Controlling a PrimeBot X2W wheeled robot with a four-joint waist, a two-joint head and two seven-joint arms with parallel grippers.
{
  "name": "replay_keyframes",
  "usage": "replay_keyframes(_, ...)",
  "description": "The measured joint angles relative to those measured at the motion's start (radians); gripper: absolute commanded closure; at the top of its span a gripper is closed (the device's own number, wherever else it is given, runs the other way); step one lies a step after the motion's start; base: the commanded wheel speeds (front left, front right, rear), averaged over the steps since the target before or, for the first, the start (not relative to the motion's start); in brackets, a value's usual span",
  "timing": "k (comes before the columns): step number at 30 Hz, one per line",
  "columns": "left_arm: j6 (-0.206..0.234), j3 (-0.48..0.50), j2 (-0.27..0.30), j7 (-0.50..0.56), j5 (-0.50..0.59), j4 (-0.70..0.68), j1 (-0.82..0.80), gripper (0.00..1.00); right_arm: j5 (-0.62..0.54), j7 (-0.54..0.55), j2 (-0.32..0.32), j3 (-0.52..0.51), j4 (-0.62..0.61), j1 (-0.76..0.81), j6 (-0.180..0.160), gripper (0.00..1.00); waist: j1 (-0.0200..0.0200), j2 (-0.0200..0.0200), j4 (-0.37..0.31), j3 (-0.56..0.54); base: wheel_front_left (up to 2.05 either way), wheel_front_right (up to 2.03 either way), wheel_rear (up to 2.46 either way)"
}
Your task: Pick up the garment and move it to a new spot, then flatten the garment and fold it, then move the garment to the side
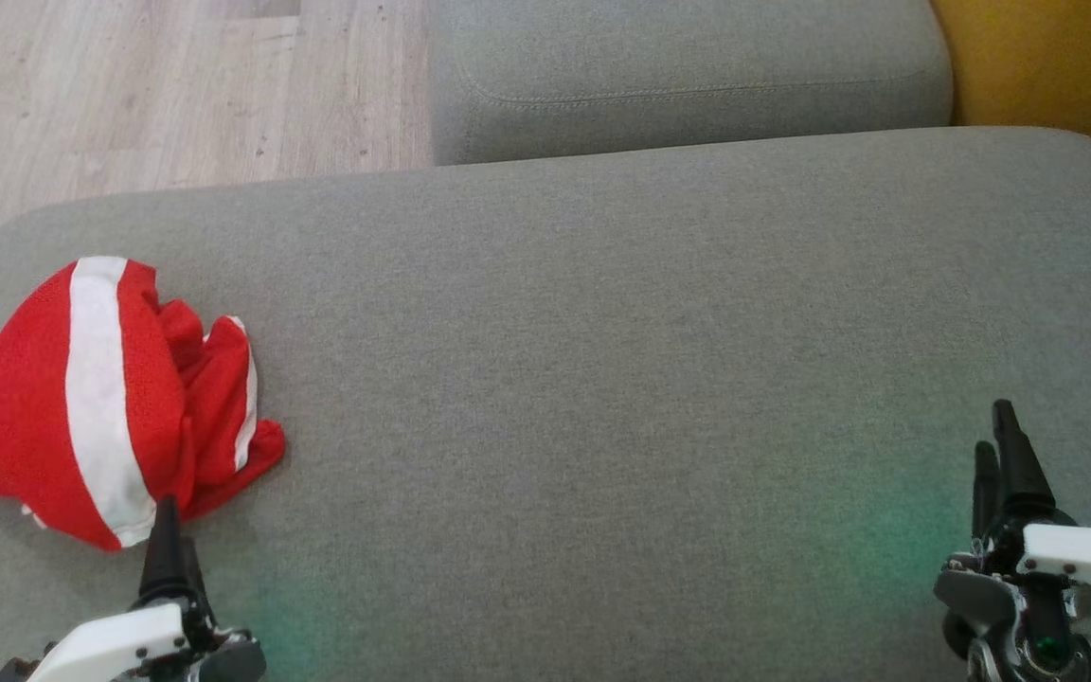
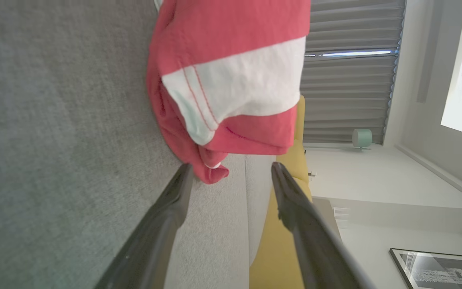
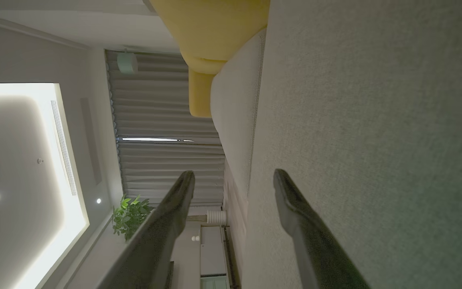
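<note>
Red-and-white garment (image 1: 100, 398) is lying crumpled at the left end of the grey sofa seat (image 1: 602, 379). Left claw (image 1: 174, 535) is hovering at its near edge, fingers apart and empty. Right claw (image 1: 993, 431) is idling far right, also apart. Garment is looking light, soft and floppy; probably best pinching the bunched near hem.

left gripper (image 1: 174, 530) | fingers spread wide, holding nothing, tips just beside the near edge of the garment (image 1: 81, 398), pointing away from the robot | right gripper (image 1: 993, 426) | fingers likewise spread, holding nothing, well to the right of the garment | both white wrists low, rolled onto their sides
</note>
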Motion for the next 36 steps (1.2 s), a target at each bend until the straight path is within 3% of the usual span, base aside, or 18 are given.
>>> replay_keyframes(10,0.0,0.028,0.0,-0.029,0.075,-0.031,0.0,0.0,-0.141,-0.029,0.0,0.016,-0.032,0.0,0.0,0.0,0.0,0.0,0.0,-0.003,0.0,0.0,0.0)
replay_keyframes(18,0.0,0.045,0.0,-0.052,0.165,-0.065,0.0,0.0,-0.32,-0.05,0.0,0.025,-0.081,0.0,0.0,0.0,0.0,0.0,-0.001,-0.003,0.0,0.0,0.0)
replay_keyframes(36,0.028,-0.025,0.0,-0.104,0.518,-0.164,0.004,0.0,-0.673,-0.103,0.0,0.068,-0.126,-0.001,0.0,0.0,0.0,0.0,0.005,0.001,0.0,0.0,0.0)
